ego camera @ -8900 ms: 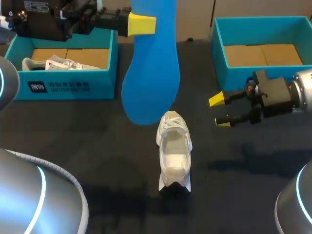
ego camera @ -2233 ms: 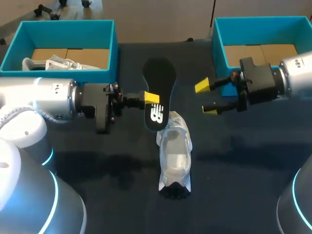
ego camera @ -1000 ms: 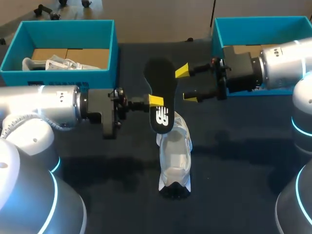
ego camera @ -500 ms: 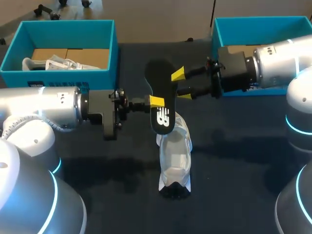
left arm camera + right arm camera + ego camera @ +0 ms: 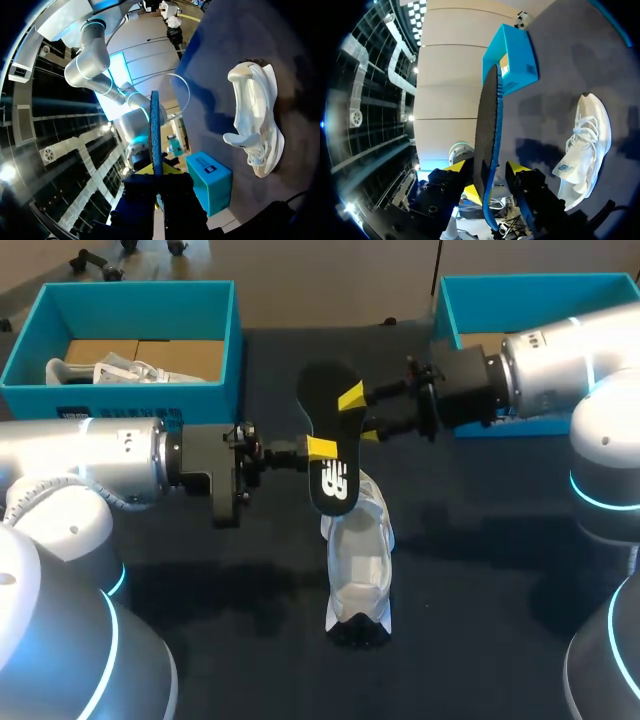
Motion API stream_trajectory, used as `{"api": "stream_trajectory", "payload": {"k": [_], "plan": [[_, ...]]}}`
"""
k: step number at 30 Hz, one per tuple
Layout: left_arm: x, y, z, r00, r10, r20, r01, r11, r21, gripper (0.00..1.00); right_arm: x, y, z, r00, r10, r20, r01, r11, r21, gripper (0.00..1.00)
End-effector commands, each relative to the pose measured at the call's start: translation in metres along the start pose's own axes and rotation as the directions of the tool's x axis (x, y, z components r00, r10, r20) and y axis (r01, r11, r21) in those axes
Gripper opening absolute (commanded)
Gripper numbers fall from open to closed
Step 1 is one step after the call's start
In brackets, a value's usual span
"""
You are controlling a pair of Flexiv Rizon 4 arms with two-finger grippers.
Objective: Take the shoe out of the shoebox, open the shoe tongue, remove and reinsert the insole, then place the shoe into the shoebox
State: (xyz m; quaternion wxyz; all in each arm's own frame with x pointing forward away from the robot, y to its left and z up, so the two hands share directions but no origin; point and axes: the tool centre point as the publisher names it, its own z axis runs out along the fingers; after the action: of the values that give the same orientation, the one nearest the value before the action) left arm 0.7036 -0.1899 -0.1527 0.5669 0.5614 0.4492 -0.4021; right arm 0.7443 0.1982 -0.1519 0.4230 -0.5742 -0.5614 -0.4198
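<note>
The black-topped, blue-bottomed foam insole (image 5: 328, 430) is held flat over the white mesh sneaker (image 5: 358, 560), with a white logo at its near end and its long axis pointing away from me. The left gripper (image 5: 318, 448) pinches it. The right gripper (image 5: 358, 415) straddles its far part, fingers apart. The sneaker sits toe-away on the black table (image 5: 500, 570). The left teal shoebox (image 5: 130, 410) bears white print.

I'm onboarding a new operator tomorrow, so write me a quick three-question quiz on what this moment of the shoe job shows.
1. True or false: the shoe on the table lies on its side.
2. Fill in: the left end effector is shut on the ___.
3. Pick one. The right end effector is: A, open, with a finger on either side of the insole; B, shut on the shoe; C, lying flat on the table.

Key: 1 false, it stands on its sole; 2 insole; 3 A.
</note>
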Motion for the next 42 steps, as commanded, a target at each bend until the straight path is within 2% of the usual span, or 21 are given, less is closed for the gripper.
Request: {"api": "stream_trajectory", "payload": {"k": [1,21,30,34,38,42], "plan": [[-0.0001,-0.0015,0.0001,1.0,0.002,0.0,-0.002,1.0,-0.004,0.0,0.001,0.0003,0.0049,1.0,0.003,0.008,-0.002,1.0,-0.006,0.46],[-0.0001,-0.0015,0.0001,1.0,0.002,0.0,-0.002,1.0,-0.004,0.0,-0.0051,-0.0005,-0.0016,1.0,0.026,-0.007,-0.026,0.999,-0.023,0.35],[-0.0001,-0.0015,0.0001,1.0,0.002,0.0,-0.002,1.0,-0.004,0.0,-0.0046,-0.0003,-0.0014,1.0,0.02,-0.008,-0.02,1.0,-0.019,0.18],[-0.0001,-0.0015,0.0001,1.0,0.002,0.0,-0.002,1.0,-0.004,0.0,-0.0037,-0.0009,0.0,1.0,0.015,-0.014,-0.015,1.0,-0.01,0.07],[-0.0001,-0.0015,0.0001,1.0,0.002,0.0,-0.002,1.0,-0.004,0.0,-0.0013,-0.0018,0.0024,1.0,0.008,-0.017,-0.008,1.0,-0.005,0.21],[-0.0001,-0.0015,0.0001,1.0,0.002,0.0,-0.002,1.0,-0.004,0.0,0.0007,-0.0029,0.0038,1.0,0.003,-0.017,-0.003,1.0,0.0,0.22]]}}
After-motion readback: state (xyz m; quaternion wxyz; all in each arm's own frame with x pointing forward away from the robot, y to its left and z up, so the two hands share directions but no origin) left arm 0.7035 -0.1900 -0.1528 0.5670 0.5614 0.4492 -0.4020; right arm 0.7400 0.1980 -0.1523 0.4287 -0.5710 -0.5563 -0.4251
